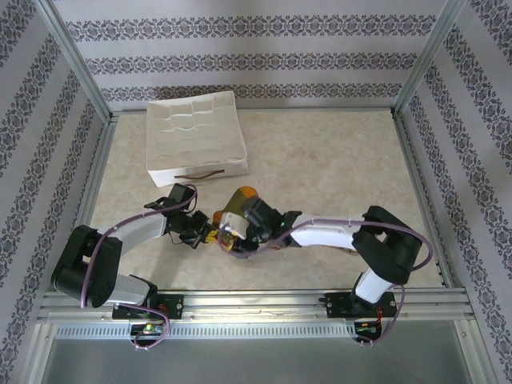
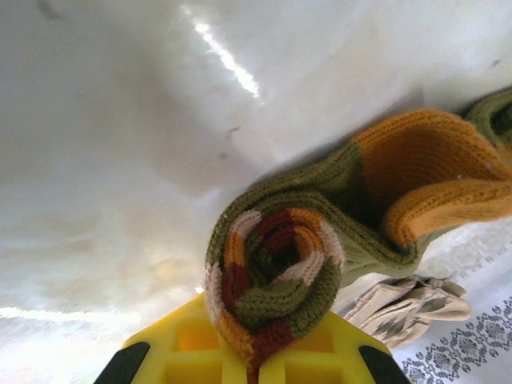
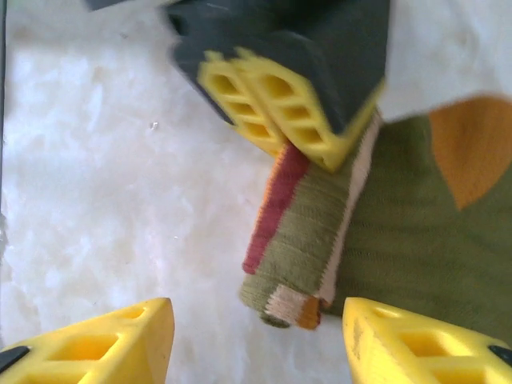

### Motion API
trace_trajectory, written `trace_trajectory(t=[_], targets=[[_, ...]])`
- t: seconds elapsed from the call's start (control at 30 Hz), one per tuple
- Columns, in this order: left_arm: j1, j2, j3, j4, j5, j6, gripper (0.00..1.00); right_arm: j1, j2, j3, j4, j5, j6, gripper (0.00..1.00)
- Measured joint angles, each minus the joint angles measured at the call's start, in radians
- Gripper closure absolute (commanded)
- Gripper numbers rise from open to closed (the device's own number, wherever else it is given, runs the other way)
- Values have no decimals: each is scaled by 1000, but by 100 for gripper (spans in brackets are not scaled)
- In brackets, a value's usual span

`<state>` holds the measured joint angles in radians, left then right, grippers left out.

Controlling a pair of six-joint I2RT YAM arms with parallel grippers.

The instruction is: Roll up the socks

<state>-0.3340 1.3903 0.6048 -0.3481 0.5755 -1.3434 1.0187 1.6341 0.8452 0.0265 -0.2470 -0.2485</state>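
sock roll [image 2: 272, 272] | L hand [image 2: 252, 364] clamped on its end | R hand [image 3: 256, 336] wide, straddling it, no contact | tip: L grips firm, R re-pinches snug so coil won't slacken

Robot lab test cell.
Aluminium frame posts [image 1: 76, 60] hold wallpaper-printed panels [image 1: 240, 60] around a marble-look desk [image 1: 336, 168]; a left arm [image 1: 128, 234] and right arm [image 1: 332, 232] are bolted to a rail [image 1: 264, 304] at its near edge.
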Motion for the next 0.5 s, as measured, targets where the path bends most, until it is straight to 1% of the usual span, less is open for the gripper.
trace_trajectory(t=[0.1, 0.2, 0.37, 0.43, 0.5], targets=[[0, 0, 3, -21, 0, 0, 100, 94, 6, -4, 39, 179, -92, 43], [0, 4, 11, -36, 0, 0, 100, 141, 48, 6, 66, 305, -167, 43], [0, 16, 25, -50, 0, 4, 100, 175, 168, 79, 76, 413, -246, 50], [0, 22, 28, -53, 0, 7, 100, 175, 199, 98, 76, 441, -262, 58], [0, 23, 29, -55, 0, 8, 100, 175, 220, 112, 76, 463, -274, 75]])
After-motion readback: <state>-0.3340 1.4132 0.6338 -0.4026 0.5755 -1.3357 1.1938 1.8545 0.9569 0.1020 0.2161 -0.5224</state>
